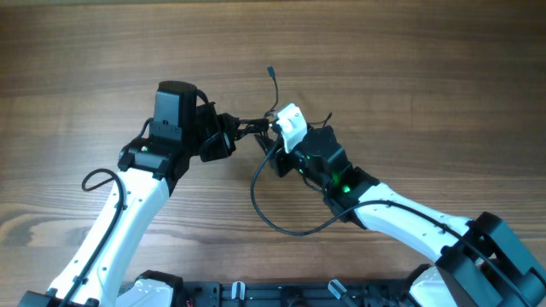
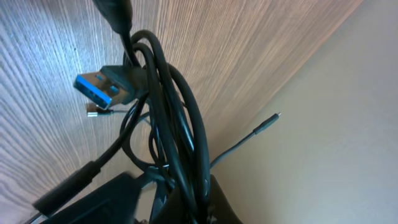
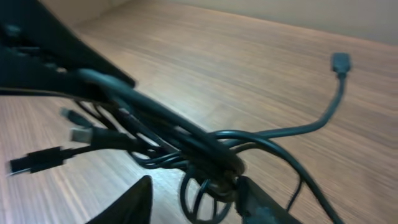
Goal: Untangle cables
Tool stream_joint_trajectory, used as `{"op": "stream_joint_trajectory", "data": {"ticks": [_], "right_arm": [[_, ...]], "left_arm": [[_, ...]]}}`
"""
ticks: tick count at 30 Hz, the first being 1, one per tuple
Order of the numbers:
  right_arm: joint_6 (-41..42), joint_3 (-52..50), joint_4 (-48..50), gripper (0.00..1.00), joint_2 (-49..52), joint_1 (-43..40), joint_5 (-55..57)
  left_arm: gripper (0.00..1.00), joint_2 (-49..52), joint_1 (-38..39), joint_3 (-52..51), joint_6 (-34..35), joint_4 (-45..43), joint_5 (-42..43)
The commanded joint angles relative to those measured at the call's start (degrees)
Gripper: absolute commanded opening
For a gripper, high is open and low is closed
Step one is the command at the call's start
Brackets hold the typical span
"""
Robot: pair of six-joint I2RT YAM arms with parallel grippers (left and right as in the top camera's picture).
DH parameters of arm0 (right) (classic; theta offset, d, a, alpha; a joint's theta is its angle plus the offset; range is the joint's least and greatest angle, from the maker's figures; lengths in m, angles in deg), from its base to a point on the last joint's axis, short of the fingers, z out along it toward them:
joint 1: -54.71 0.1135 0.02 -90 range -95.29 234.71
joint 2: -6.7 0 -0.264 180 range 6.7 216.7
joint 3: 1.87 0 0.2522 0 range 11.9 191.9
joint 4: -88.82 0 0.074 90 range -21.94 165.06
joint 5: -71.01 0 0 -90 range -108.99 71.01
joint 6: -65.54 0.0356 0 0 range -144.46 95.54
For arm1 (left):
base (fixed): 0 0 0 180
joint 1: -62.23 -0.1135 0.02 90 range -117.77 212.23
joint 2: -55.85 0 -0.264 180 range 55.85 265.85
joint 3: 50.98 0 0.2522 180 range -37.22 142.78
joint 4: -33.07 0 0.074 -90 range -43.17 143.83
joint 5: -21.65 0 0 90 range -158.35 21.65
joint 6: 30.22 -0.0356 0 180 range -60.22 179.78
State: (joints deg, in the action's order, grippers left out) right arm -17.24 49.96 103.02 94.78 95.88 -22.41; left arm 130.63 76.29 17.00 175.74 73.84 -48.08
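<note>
Bunched black cables (image 2: 177,124) crowd the left wrist view, pinched tight in the shut left claw (image 1: 232,132); a blue USB plug (image 2: 98,89) juts from the bundle just beyond. The right claw (image 3: 196,186) stands partly open, its fingers either side of the knot (image 3: 211,165), not clearly gripping. The tangle sits between both claws, with one loop (image 1: 271,213) trailing over the desk (image 1: 409,68). The cord looks light, limp and slippery, so a single strand near a plug seems the surest hold.
</note>
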Motion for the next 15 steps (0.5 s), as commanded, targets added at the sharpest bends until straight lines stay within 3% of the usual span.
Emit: {"op": "stream_joint_trajectory", "data": {"ticks": [1, 2, 3, 7, 10, 12, 13, 15], "right_arm": [[-0.07, 0.48, 0.22, 0.41, 0.98, 0.13, 2.84], [0.74, 0.48, 0.17, 0.43, 0.98, 0.13, 2.80], [1.01, 0.48, 0.04, 0.54, 0.98, 0.13, 2.75], [1.92, 0.48, -0.37, 0.56, 0.98, 0.13, 2.38], [1.99, 0.48, -0.66, 0.38, 0.98, 0.13, 4.46], [1.97, 0.48, -0.98, 0.20, 0.98, 0.13, 6.49], [1.95, 0.48, -0.61, 0.05, 0.98, 0.11, 7.10], [2.84, 0.48, 0.44, 0.05, 0.96, 0.13, 6.29]], "left_arm": [[0.04, -0.44, -0.31, 0.11, 7.61, -0.22, 3.87], [0.04, -0.44, -0.31, 0.11, 7.91, -0.26, 4.39], [0.04, -0.44, -0.31, 0.11, 8.00, -0.61, 5.07], [0.04, -0.44, -0.31, 0.11, 9.03, -1.73, 7.19], [0.04, -0.44, -0.31, 0.11, 9.03, -1.95, 8.26], [0.04, -0.44, -0.31, 0.11, 9.03, -1.92, 9.42], [0.04, -0.44, -0.31, 0.11, 9.03, -1.92, 10.49], [0.04, -0.44, -0.31, 0.11, 9.03, -1.92, 10.99]]}}
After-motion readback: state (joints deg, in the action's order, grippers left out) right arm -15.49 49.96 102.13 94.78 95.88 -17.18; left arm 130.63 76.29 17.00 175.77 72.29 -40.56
